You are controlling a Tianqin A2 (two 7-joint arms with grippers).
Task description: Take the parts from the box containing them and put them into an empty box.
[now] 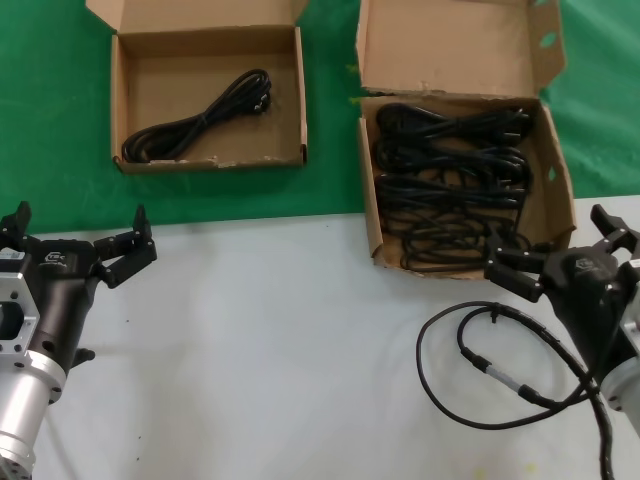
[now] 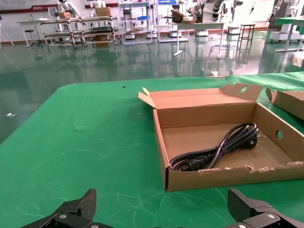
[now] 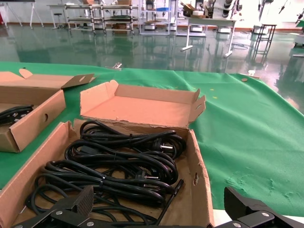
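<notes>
Several black coiled power cords (image 1: pixel 455 185) fill the larger cardboard box (image 1: pixel 368 190) at the back right, whose tall lid flap has oval holes. The smaller box (image 1: pixel 118 100) at the back left holds one cord (image 1: pixel 200 120). My right gripper (image 1: pixel 560 245) is open at the near edge of the full box, above the nearest cords (image 3: pixel 118 166), holding nothing. My left gripper (image 1: pixel 75 235) is open over the white table's left side, short of the smaller box (image 2: pixel 228 178), with its single cord (image 2: pixel 218 149) ahead.
A thin black cable with a silver connector (image 1: pixel 480 370) loops on the white table beside my right arm. The smaller box stands on a green cloth (image 1: pixel 330 130) at the back; the larger one straddles the cloth's edge onto the white table. The other box's corner (image 2: pixel 289 102) shows in the left wrist view.
</notes>
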